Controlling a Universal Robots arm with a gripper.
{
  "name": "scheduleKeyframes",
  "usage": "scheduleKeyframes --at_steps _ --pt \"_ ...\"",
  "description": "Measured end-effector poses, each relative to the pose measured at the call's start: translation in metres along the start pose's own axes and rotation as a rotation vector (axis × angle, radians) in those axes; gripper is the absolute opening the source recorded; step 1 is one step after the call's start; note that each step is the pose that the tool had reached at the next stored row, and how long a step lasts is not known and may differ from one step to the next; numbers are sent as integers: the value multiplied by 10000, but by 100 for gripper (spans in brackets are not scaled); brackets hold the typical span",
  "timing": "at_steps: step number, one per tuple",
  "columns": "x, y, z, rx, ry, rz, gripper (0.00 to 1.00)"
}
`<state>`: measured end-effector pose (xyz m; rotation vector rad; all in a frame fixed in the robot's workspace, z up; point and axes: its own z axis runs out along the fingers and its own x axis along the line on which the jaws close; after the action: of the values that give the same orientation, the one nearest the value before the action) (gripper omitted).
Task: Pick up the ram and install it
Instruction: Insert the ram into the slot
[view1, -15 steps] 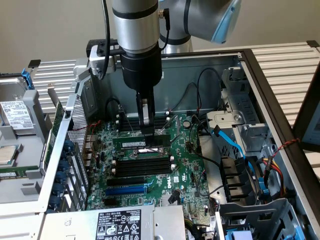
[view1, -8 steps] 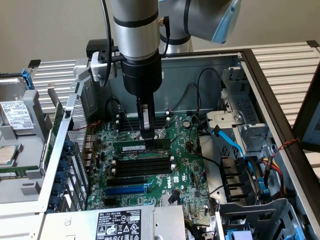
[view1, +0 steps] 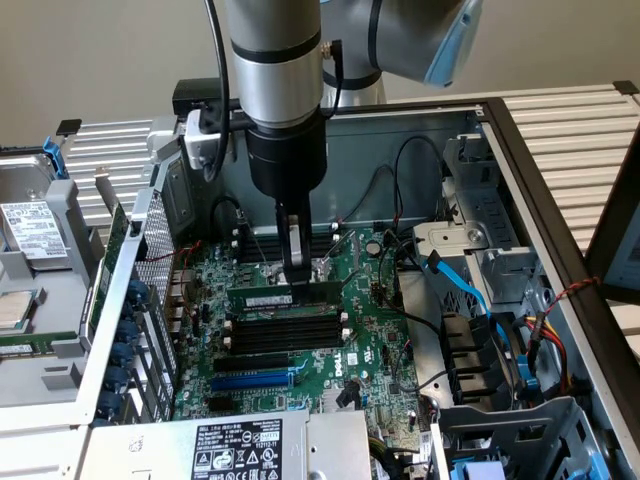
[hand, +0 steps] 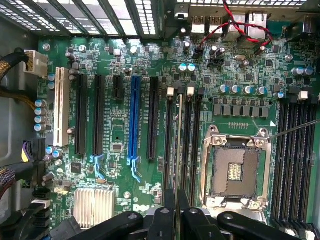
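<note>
Surface: slatted pale tabletop (view1: 580, 130); lay under the open computer case (view1: 500, 140) and ran on past it to the exterior view's right.
Room: plain beige wall (view1: 100, 60) behind the bench.
Case floor: held the green motherboard (view1: 370, 330), lying flat.
Case, exterior view's right: held a metal drive bay (view1: 470, 250) with blue cables (view1: 455, 285) looped beside it.
Case, near edge: held a grey power supply (view1: 235, 450) with a black-and-white label on top.
Beside the case, exterior view's left: metal tray (view1: 40, 300); carried a labelled drive (view1: 35, 225).
Board fittings: long black slots (view1: 285, 335) side by side, a blue slot (view1: 255, 380) just beyond them, an empty processor socket (hand: 235, 167) and a finned silver heat sink (hand: 94, 205).
Held part: ram (view1: 262, 298); stood on its long edge with the white label facing out, just beside the black slots on the side away from the blue slot. Showed edge-on in the wrist view, in line with the slots next to the socket. Could not tell whether seated.
Tool: gripper (view1: 294, 275); hung straight down from the arm (view1: 275, 60), jaws nearly closed, pinched on the ram's top edge about midway along.
</note>
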<state>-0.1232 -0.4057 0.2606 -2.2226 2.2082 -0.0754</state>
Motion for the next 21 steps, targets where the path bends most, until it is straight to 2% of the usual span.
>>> scheduleKeyframes --at_steps 2,5,15,21 --pt "29 0 11 -54 -100 3 13" --pt "52 -2 27 -81 -162 4 13" --pt "52 1 107 -86 -162 4 13" --pt "61 -3 119 -90 -163 5 13"
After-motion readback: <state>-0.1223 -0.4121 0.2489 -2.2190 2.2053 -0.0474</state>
